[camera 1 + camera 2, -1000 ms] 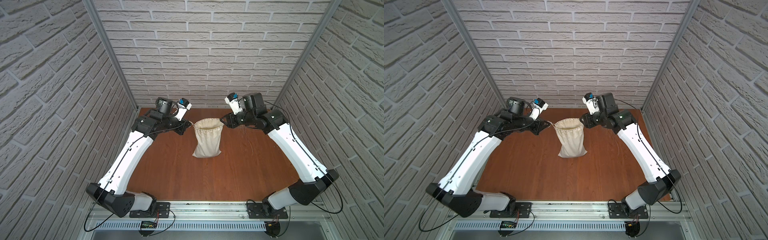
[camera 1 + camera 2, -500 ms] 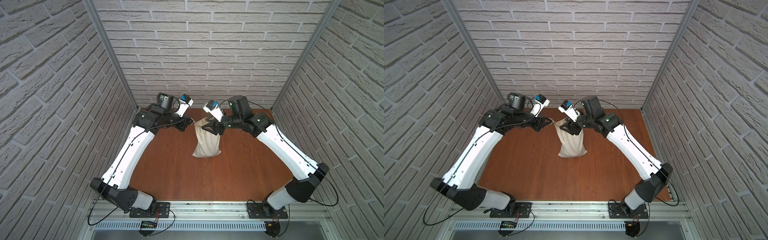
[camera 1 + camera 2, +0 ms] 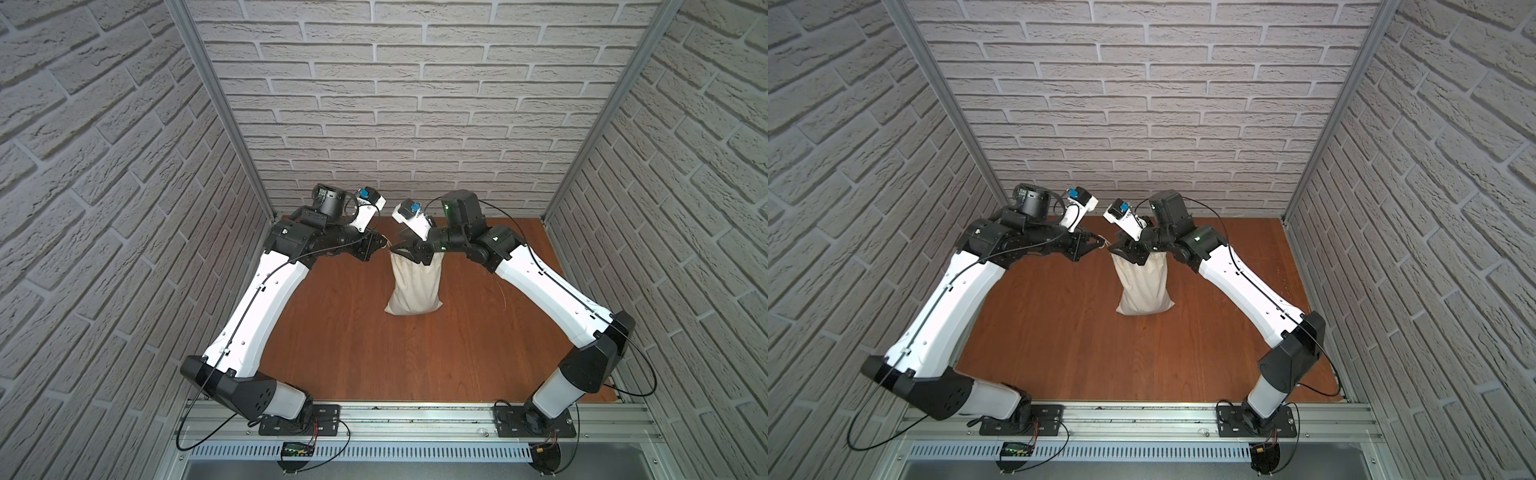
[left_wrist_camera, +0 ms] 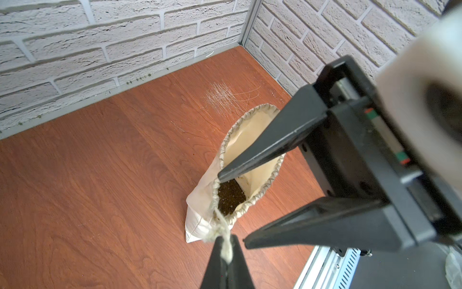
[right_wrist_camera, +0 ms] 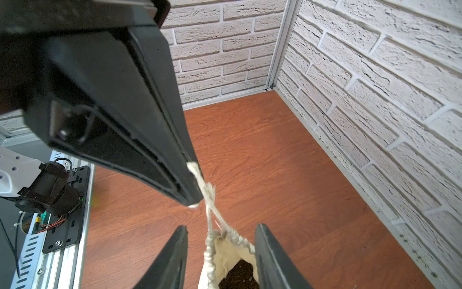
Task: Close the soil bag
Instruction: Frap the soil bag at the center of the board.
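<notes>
Right pincer [image 5: 222, 226] astride soil bag [image 3: 415, 286] hem [image 5: 240, 241]

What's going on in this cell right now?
Two arms are working on closing a cloth bag standing on the table. The left jaws are shut on its cord. The right jaws stand open, straddling the hem near where the cord exits. The mouth is open, soil visible inside.

walls [image 3: 415, 104]: white brick — three sides | tabletop [image 3: 353, 353]: reddish wood
</notes>
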Controlling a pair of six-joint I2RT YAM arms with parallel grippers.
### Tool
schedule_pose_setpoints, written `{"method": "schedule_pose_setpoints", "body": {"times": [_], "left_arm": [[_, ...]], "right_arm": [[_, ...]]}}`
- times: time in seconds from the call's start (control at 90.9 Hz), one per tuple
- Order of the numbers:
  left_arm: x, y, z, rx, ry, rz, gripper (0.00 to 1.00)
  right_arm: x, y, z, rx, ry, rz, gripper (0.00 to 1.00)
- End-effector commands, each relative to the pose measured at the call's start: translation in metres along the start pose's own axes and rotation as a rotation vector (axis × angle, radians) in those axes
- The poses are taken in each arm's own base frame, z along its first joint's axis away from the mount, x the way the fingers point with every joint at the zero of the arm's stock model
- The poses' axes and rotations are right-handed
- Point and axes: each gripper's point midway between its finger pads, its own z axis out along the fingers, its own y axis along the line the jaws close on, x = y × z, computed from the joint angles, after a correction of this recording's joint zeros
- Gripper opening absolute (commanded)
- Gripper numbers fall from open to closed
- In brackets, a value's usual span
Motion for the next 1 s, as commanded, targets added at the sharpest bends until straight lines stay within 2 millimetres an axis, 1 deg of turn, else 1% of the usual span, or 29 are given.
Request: {"method": "schedule_pose_setpoints", "body": {"times": [0.0, 0.176, 0.308, 0.473, 0.572, 0.781, 0.99], "left_arm": [[-0.022, -0.002, -0.011, 0.009, -0.077, 0.024, 0.0], [-0.031, -0.001, -0.015, 0.003, -0.094, 0.024, 0.0], [-0.044, -0.006, -0.021, 0.018, -0.119, 0.033, 0.0], [-0.056, -0.01, -0.023, 0.041, -0.135, 0.038, 0.0], [-0.057, -0.01, -0.021, 0.043, -0.131, 0.038, 0.0], [-0.051, -0.006, -0.016, 0.036, -0.113, 0.029, 0.0], [-0.053, -0.007, -0.02, 0.032, -0.121, 0.034, 0.0]], "right_arm": [[-0.011, 0.004, 0.007, -0.025, -0.045, -0.04, 0.45], [-0.011, 0.006, 0.011, -0.038, -0.038, -0.046, 0.42], [-0.015, 0.004, 0.012, -0.031, -0.046, -0.049, 0.41], [-0.02, -0.002, 0.013, -0.007, -0.054, -0.051, 0.41], [-0.021, -0.004, 0.011, 0.005, -0.053, -0.053, 0.41], [-0.019, -0.008, 0.013, 0.016, -0.054, -0.049, 0.41], [-0.029, -0.009, 0.02, -0.004, -0.099, -0.037, 0.41]]}}
